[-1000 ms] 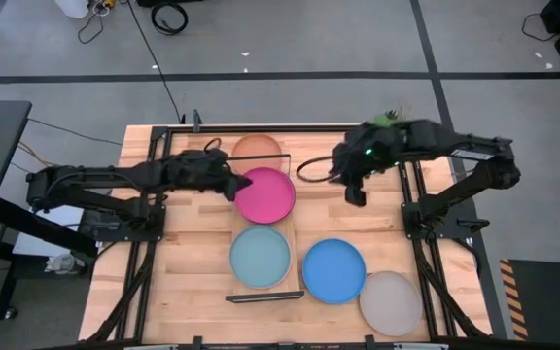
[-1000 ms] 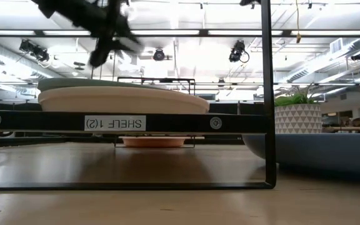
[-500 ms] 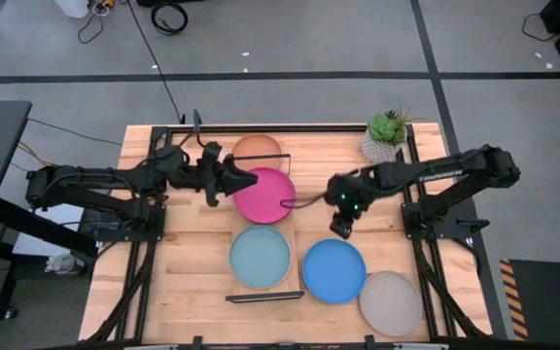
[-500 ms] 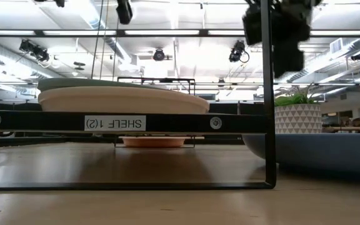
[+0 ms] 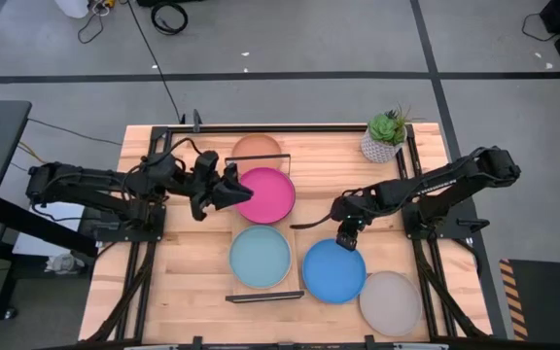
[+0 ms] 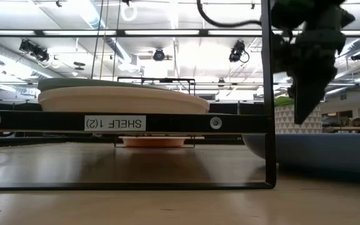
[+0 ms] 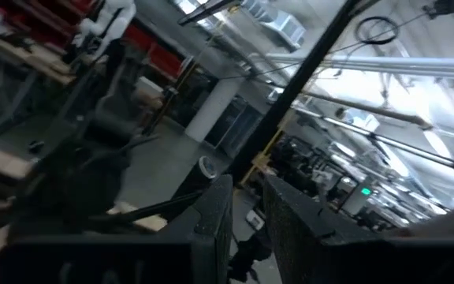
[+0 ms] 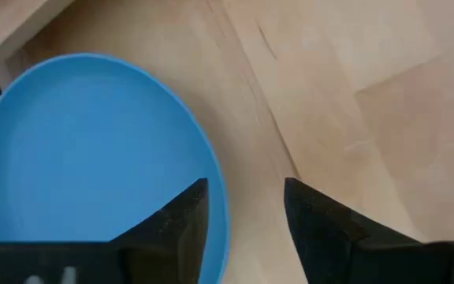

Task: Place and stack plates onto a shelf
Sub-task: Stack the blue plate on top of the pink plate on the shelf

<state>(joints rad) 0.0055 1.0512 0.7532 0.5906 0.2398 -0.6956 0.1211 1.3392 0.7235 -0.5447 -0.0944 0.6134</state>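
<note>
In the high view the shelf [image 5: 295,255] runs from far to near at mid-table. On it lie the magenta plate [image 5: 268,195] and the light blue plate [image 5: 260,257]. A terracotta plate [image 5: 257,149] shows at the shelf's far end. The bright blue plate [image 5: 333,271] and the grey plate [image 5: 390,303] rest flat on the table, right of the shelf. My right gripper [image 8: 247,211] is open and points down over the bright blue plate's [image 8: 85,150] far rim, hanging above it in the low view [image 6: 307,100]. My left gripper [image 5: 231,192], open a little [image 7: 247,229], hovers at the magenta plate's left edge.
A small potted plant [image 5: 385,136] stands at the table's far right corner. The low view shows stacked plates [image 6: 117,97] on the shelf board [image 6: 114,122] and an orange plate [image 6: 154,142] farther back beneath it. Bare wood lies left of the shelf and between shelf and plant.
My right gripper has swung from beside the plant toward the near edge and come down over the bright blue plate's far rim. My left gripper has risen at the magenta plate's left edge. No plate has moved.
</note>
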